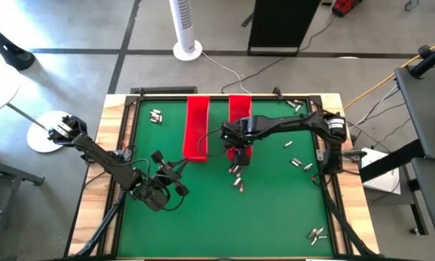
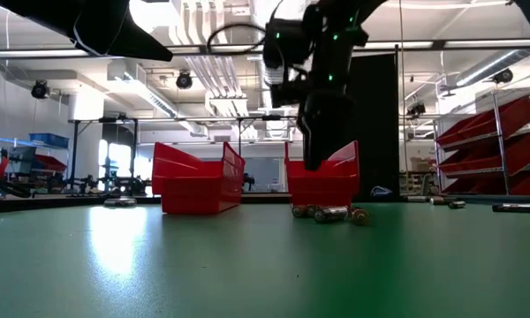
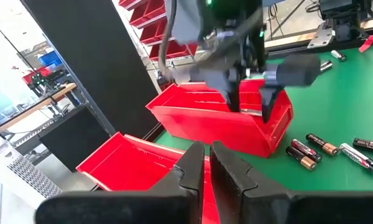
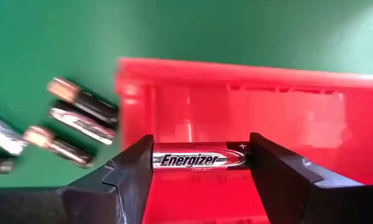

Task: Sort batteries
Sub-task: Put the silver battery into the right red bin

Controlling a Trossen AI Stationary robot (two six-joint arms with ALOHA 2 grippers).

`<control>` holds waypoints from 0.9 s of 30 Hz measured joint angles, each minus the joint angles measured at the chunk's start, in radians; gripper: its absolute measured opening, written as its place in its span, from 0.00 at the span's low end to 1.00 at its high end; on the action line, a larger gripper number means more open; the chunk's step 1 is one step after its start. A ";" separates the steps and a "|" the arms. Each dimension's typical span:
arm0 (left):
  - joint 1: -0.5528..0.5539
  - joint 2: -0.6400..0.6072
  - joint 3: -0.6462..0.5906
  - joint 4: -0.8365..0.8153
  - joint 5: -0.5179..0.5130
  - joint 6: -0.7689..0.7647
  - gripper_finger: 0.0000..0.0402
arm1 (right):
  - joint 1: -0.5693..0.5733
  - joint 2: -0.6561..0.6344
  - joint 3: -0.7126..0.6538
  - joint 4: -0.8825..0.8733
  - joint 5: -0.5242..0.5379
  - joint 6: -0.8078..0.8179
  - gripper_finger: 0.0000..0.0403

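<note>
Two long red trays [image 1: 196, 127] [image 1: 239, 112] lie side by side at the table's far middle. My right gripper [image 1: 238, 154] hangs over the near end of the right tray [image 4: 267, 106], pointing steeply down and shut on one silvery battery [image 4: 199, 160]. Several loose batteries [image 1: 237, 177] [image 4: 81, 115] lie on the green mat just in front of that tray. My left gripper [image 1: 175, 168] waits, shut and holding nothing, left of them, its fingers [image 3: 207, 155] pointing toward the trays. My right gripper holds the battery by its two ends [image 4: 158, 160], one end against each finger, so the battery spans the gap lengthwise. The fingers [image 4: 133, 171] come from above, slanting down. The battery lies level, lifted clear, above the right tray's near end.
More batteries lie scattered on the mat: at the far left [image 1: 156, 114], the far right [image 1: 297, 105], the right side [image 1: 301, 163] and the near right corner [image 1: 317, 233]. A raised dark frame [image 1: 326, 156] edges the mat.
</note>
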 joint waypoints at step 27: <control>0.007 0.000 0.000 -0.009 -0.001 0.001 0.02 | -0.116 0.152 0.001 0.093 -0.028 -0.098 0.60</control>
